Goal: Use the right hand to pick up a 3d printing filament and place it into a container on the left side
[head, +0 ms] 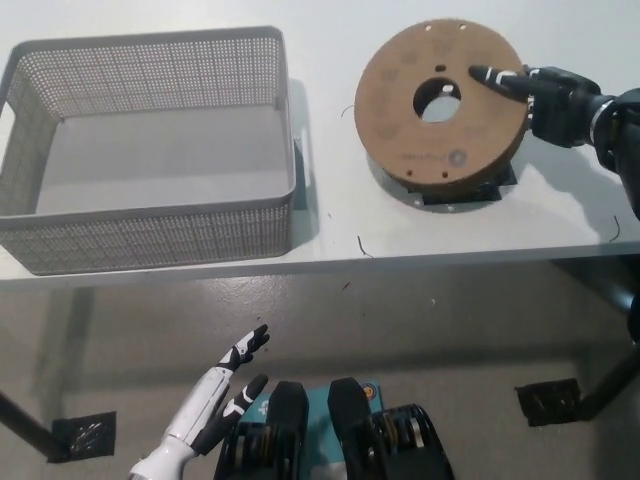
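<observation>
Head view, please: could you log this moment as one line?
right robot hand: on filament spool rim, grip unclear | spool: on table | basket: empty | left robot hand: open, low

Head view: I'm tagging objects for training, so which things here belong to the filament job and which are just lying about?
Belongs to the job:
filament spool
grey mesh basket, empty
right hand, gripping the spool's edge

Just lying about:
table
left hand, resting open below the table
black plate under the spool
thin dark strands on the table
</observation>
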Available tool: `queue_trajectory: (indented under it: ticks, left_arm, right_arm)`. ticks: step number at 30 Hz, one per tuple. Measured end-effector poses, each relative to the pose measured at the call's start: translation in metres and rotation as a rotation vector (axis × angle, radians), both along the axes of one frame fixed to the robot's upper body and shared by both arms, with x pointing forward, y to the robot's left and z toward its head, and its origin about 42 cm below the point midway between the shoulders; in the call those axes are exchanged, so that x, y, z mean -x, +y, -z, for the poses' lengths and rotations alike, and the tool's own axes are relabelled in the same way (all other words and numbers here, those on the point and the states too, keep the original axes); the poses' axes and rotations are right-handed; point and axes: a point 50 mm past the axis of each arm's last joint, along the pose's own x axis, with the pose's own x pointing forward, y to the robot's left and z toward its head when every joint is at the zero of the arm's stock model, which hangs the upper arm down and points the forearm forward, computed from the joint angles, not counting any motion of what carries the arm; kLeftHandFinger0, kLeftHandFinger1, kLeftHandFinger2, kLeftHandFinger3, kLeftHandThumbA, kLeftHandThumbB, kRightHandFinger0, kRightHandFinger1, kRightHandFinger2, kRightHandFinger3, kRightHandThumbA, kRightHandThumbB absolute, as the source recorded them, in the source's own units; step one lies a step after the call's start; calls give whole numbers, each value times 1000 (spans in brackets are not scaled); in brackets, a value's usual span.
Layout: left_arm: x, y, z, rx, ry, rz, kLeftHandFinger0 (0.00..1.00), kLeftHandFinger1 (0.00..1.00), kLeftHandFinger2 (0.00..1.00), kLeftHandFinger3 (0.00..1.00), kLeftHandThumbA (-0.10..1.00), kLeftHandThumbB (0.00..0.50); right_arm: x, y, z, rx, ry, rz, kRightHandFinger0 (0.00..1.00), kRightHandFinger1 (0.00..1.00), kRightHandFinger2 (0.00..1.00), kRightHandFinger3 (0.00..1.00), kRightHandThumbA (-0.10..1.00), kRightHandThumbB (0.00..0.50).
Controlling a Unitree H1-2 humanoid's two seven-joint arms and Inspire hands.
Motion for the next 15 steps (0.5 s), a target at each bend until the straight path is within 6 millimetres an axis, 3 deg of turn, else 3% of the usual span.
queue_trajectory:
  ticks: [1,2,3,4,7,8,10,11,13,14,15]
  left_arm:
    - [0,0,0,0,0,0,1000,1000,1000,1000,1000,327]
    - [0,0,0,0,0,0,1000,1000,1000,1000,1000,331]
    - [0,0,0,0,0,0,1000,1000,1000,1000,1000,330]
    - [0,0,0,0,0,0,1000,1000,1000,1000,1000,334]
    - [0,0,0,-1,0,0,1000,1000,1000,1000,1000,334]
    - [0,0,0,-1,0,0,1000,1000,1000,1000,1000,333]
    - [0,0,0,-2,0,1,1000,1000,1000,1000,1000,333]
    - [0,0,0,-2,0,1,1000,1000,1000,1000,1000,331]
    - [0,0,0,-2,0,1,1000,1000,1000,1000,1000,331]
    - [0,0,0,-2,0,1,1000,1000,1000,1000,1000,337]
    - [0,0,0,-2,0,1,1000,1000,1000,1000,1000,337]
  right_arm:
    - [0,0,1,-42,4,12,0,215,577,365,-100,111]
    - [1,0,2,-65,5,18,0,206,583,389,-100,118]
    - [1,0,3,-90,6,24,0,187,577,511,-100,130]
    - [1,1,4,-132,8,35,0,140,529,570,-100,134]
    - [1,4,7,-226,19,57,0,31,535,522,-100,149]
    - [1,5,7,-258,23,65,0,14,561,678,-100,123]
    - [1,9,8,-314,28,76,0,6,567,641,-100,121]
    - [1,12,9,-337,31,77,0,0,537,528,-100,123]
    - [1,19,10,-363,37,70,0,0,473,541,-100,111]
    - [1,22,10,-371,40,65,0,0,431,469,-100,99]
    - [1,26,11,-375,43,59,0,0,431,512,-100,96]
